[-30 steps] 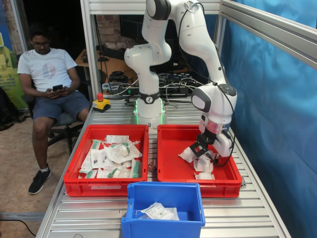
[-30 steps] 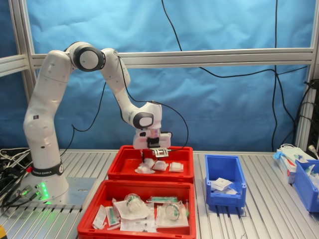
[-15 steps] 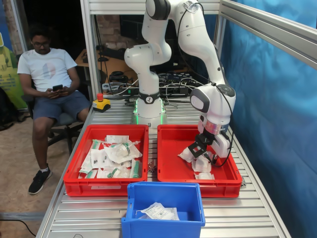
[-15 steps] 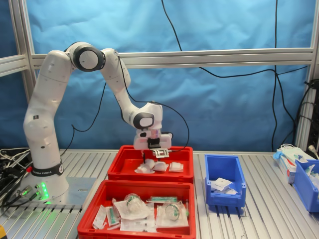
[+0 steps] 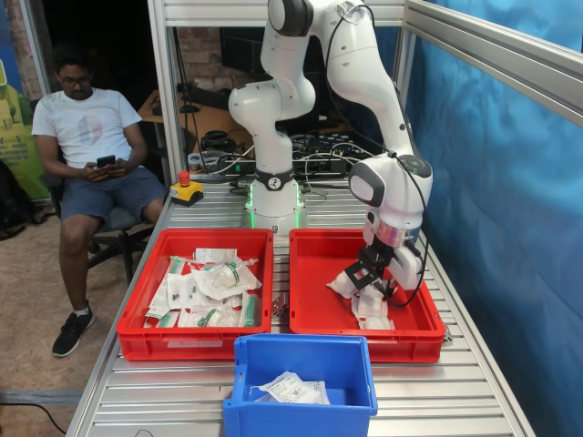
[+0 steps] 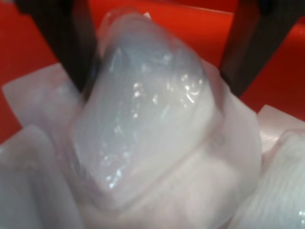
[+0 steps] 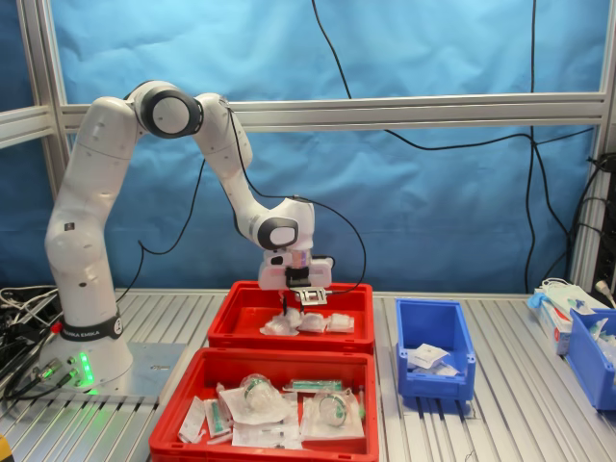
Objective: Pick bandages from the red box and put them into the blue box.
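In the first exterior view, the blue box (image 5: pixel 305 382) is standing nearest to the camera on the ribbed metal worktop (image 5: pixel 173 396), and one wrapped packet (image 5: pixel 291 389) is lying on its floor. Just behind it two red trays are sitting side by side. The twin red tray (image 5: pixel 196 291), on the first exterior view's left, is carrying a heap of flat packets with green markings (image 5: pixel 208 284). The red box (image 5: pixel 314 300), on the first exterior view's right, is holding the bandages (image 5: pixel 368 308), which are lying together in its middle.

The end effector (image 5: pixel 376 280) is reaching down into the red box, right over these bandages. In the wrist view its two dark fingers (image 6: pixel 66 40) are standing on either side of one puffy bandage (image 6: pixel 147 109) in a shiny clear wrapper; one finger is touching the wrapper, the other is just beside it, so I cannot tell if the grip is closed on it. More white pads are lying around and under this one.

In the second exterior view, the end effector (image 7: pixel 300 301) is low over the bandages (image 7: pixel 310 322) in the far red box (image 7: pixel 248 313), and the blue box (image 7: pixel 433 361) is standing on the second exterior view's right of it.

Farther back in the first exterior view, the arm's base is standing behind the trays, and a seated man (image 5: pixel 91 146) is looking at a phone.
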Available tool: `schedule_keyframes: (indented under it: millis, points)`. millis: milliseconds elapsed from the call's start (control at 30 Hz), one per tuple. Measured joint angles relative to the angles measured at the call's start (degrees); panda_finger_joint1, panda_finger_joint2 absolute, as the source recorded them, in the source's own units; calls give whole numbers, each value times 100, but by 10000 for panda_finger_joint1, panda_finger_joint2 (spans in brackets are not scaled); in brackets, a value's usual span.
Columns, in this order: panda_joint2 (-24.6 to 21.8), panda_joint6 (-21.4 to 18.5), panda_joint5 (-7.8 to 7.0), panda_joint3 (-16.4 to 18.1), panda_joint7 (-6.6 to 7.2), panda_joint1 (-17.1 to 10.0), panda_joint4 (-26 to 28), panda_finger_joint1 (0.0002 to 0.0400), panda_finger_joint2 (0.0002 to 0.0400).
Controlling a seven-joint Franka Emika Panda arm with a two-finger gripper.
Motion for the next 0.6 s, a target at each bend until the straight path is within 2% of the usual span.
schedule_keyframes:
  millis: [133, 167, 267, 300, 433, 467, 600]
  points:
    - [-8, 0, 0, -10, 0, 0, 0, 219, 219]
    - [-10, 0, 0, -11, 0, 0, 0, 169, 169]
    - [-17, 0, 0, -16, 0, 2, 0, 169, 169]
    - [-18, 0, 0, -18, 0, 3, 0, 119, 119]
    - [-32, 0, 0, -28, 0, 4, 0, 119, 119]
    - [-38, 0, 0, -35, 0, 7, 0, 69, 69]
    - [-43, 0, 0, -49, 0, 18, 0, 69, 69]
